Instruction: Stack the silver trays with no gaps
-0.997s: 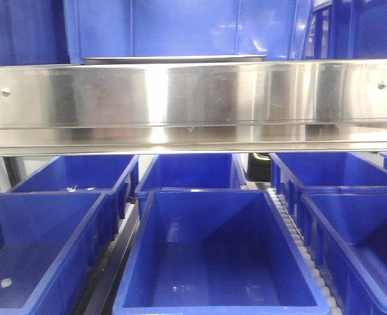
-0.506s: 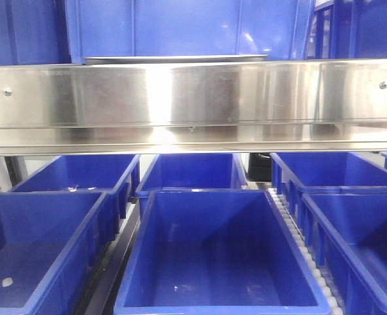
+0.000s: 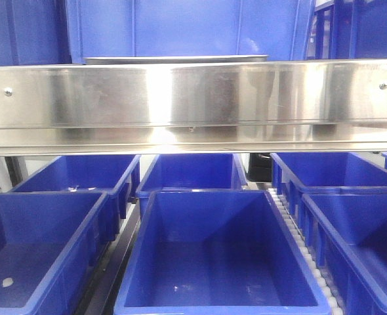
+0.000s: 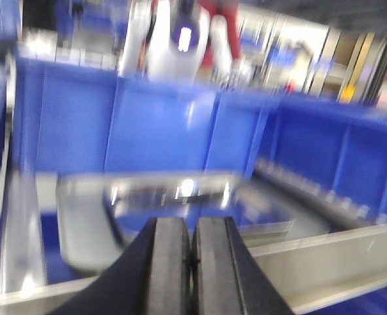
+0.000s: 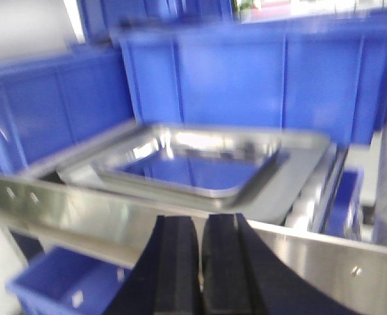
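trays (image 5: 200, 164) beyond rail (image 5: 115, 223), ahead of closed jaws

Left gripper (image 4: 192, 262): black, smooth curved jaws; right gripper (image 5: 199, 269): same black.

The trays (image 5: 200, 164) are shallow, shiny steel pans with flat out-turned rims and rounded corners, mirroring the blue around them. In the right wrist view the trays show as one aligned rim. The left wrist view shows them blurred (image 4: 174, 203). From the front only a thin rim edge (image 3: 174, 59) shows.
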{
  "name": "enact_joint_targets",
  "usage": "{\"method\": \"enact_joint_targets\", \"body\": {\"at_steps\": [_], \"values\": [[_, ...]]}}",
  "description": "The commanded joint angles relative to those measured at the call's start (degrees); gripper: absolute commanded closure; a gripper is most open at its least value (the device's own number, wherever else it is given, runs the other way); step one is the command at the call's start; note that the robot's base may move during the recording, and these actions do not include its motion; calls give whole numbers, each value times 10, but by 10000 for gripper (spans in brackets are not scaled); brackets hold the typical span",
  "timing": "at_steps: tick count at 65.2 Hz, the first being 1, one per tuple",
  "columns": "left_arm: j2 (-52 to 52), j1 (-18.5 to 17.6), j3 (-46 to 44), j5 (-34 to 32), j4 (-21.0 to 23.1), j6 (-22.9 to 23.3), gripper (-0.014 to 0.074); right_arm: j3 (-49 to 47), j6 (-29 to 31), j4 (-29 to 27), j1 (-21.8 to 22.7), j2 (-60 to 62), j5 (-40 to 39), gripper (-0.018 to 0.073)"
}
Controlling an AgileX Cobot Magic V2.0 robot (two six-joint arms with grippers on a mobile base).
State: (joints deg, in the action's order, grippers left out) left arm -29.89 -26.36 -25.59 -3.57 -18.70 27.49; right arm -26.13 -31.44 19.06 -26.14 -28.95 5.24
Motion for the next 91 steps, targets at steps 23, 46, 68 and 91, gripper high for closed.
{"method": "enact_joint_targets", "body": {"at_steps": [23, 46, 68, 91], "values": [[77, -2, 2, 50, -14, -3, 594, 2, 5, 8, 0, 49, -10, 571], [77, -2, 2, 50, -14, -3, 594, 2, 5, 8, 0, 49, -10, 571], [77, -2, 2, 50, -14, -3, 594, 6, 5, -30, 0, 50, -7, 571], [77, -2, 2, 50, -14, -3, 594, 148, 369, -198, 198, 158, -58, 571]]}}
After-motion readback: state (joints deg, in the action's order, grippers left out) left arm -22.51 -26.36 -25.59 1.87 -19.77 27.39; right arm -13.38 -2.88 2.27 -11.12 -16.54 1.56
